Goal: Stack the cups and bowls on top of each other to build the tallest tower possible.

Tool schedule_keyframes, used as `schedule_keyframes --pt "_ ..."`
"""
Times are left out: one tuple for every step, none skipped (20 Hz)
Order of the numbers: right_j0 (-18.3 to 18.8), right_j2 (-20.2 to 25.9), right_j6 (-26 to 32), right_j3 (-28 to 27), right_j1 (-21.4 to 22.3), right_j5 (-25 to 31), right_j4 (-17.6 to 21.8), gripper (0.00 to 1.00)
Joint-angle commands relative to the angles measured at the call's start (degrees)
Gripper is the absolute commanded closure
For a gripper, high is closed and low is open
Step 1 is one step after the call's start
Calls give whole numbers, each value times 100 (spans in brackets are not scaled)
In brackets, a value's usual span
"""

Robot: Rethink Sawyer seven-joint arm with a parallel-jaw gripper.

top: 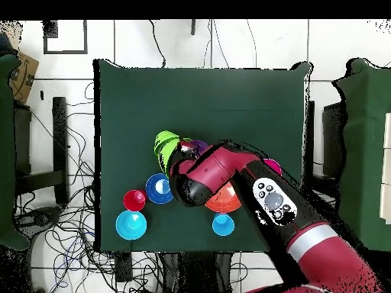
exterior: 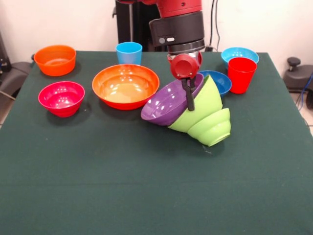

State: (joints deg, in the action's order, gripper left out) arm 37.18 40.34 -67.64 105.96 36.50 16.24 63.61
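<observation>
My gripper (exterior: 189, 98) is open at the rim of the tower (exterior: 195, 115): a purple bowl (exterior: 166, 105) nested in a large lime green bowl (exterior: 205, 105), which sits in a smaller lime green bowl (exterior: 215, 129). The pile rests tilted on its side, its lowest edge on the green table (exterior: 146, 186). One black finger (exterior: 189, 95) lies across the purple bowl's inside. In the overhead view the arm covers the gripper; only the lime green bowl (top: 166, 149) and a sliver of the purple bowl (top: 198, 144) show.
A large orange bowl (exterior: 125, 85), a magenta-red bowl (exterior: 61, 98), a small orange bowl (exterior: 55, 59) and a light blue cup (exterior: 129, 53) stand to the left. A dark blue bowl (exterior: 217, 81), a red cup (exterior: 241, 74) and a light blue bowl (exterior: 239, 53) stand to the right.
</observation>
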Motion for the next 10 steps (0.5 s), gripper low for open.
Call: schedule_keyframes --pt "-288 -287 61 -189 -119 454 172 0" --pt "-314 -295 33 -207 -128 444 170 0" --pt "-356 -322 -25 -231 -121 411 188 0" --pt "-398 -349 -83 -254 -114 377 206 0" --pt "-484 -430 -199 -310 -102 351 241 0" --pt "-529 -491 -250 -357 -106 350 256 0" --pt "-574 -533 -310 -384 -100 298 287 0" --pt "-614 -550 -337 -432 -102 277 288 0" --pt "-661 -606 -316 -472 -116 277 245 100" --pt "-652 -591 -277 -486 -132 307 217 100"
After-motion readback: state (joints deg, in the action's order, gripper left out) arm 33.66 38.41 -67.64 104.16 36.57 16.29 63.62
